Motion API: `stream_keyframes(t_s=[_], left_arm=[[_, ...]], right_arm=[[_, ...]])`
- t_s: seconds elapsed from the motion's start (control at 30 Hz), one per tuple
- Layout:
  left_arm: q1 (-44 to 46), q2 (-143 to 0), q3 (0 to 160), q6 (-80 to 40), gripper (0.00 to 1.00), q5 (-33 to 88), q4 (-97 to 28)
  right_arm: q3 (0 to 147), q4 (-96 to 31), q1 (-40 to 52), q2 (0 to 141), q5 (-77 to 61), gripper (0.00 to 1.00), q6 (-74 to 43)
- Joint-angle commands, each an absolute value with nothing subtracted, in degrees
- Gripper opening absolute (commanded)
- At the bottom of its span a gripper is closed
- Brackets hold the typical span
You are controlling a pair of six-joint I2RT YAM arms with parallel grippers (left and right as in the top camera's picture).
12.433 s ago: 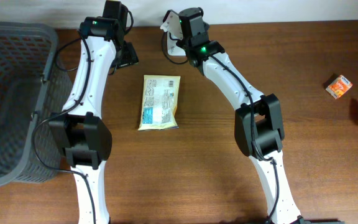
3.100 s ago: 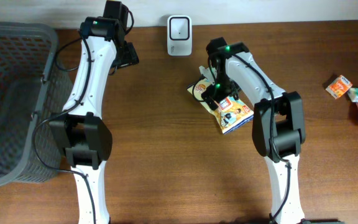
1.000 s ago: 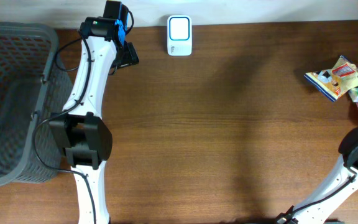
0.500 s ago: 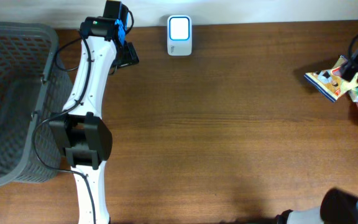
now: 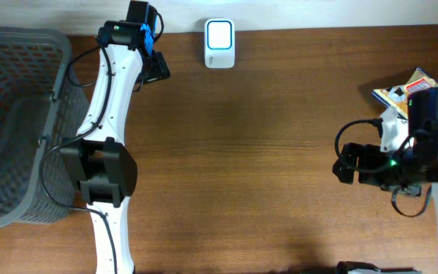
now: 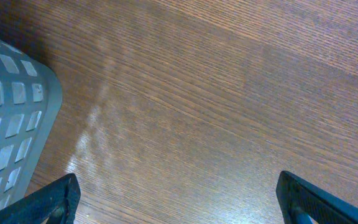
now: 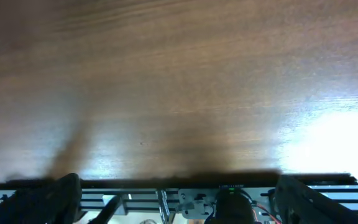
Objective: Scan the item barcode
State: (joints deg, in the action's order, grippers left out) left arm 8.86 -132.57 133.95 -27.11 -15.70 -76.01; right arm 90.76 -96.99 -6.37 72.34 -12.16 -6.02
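Note:
The item, a yellow snack packet [image 5: 396, 94], lies at the far right of the table, partly covered by my folded right arm [image 5: 401, 156]; no barcode shows on it. The white scanner [image 5: 220, 33] stands at the back edge with its face lit. My right gripper [image 7: 176, 186] is open over bare wood near the table's front edge, nothing between its fingers. At the back left, beside the basket, my left gripper [image 6: 178, 183] hangs open and empty over bare wood [image 5: 157, 68].
A grey mesh basket [image 5: 14, 122] fills the left side; its corner [image 6: 11, 118] shows in the left wrist view. Below the table's front edge the right wrist view shows a metal frame with a motor [image 7: 229, 202].
My right arm has drawn back from the snack packet and folded up over the right side of the table, leaving the packet lying there. The left arm has not moved.

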Motion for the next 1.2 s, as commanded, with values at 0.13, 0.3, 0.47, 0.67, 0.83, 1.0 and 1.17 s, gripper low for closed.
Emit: stream_keyframes(t_s=[0.13, 0.3, 0.47, 0.67, 0.83, 1.0, 1.17], left_arm=[[9.0, -131.1, 133.8, -27.8, 0.99, -16.3, -76.1], [8.9, -131.1, 133.8, -27.8, 0.99, -16.3, -76.1], [8.9, -131.1, 133.8, -27.8, 0.99, -16.3, -76.1], [8.9, -131.1, 133.8, -27.8, 0.99, -16.3, -76.1], [8.9, -131.1, 133.8, -27.8, 0.99, -16.3, -76.1], [8.9, -131.1, 133.8, -27.8, 0.99, -16.3, -76.1], [8.9, -131.1, 133.8, -27.8, 0.99, -16.3, -76.1]], right_arm=[[90.5, -97.3, -5.8, 70.6, -12.9, 0.99, -5.8], [90.5, -96.2, -5.8, 64.5, -12.9, 0.99, -5.7], [90.3, -92.7, -5.8, 56.3, -12.8, 0.99, -0.6], [84.0, -87.0, -4.8, 45.5, -12.1, 0.98, -0.4], [63.2, -67.5, -2.1, 28.0, -10.6, 0.99, -0.4], [44.8, -52.1, 3.6, 15.6, -7.6, 0.99, -0.4], [26.7, -33.4, 4.5, 5.7, -5.7, 0.99, -0.4]])
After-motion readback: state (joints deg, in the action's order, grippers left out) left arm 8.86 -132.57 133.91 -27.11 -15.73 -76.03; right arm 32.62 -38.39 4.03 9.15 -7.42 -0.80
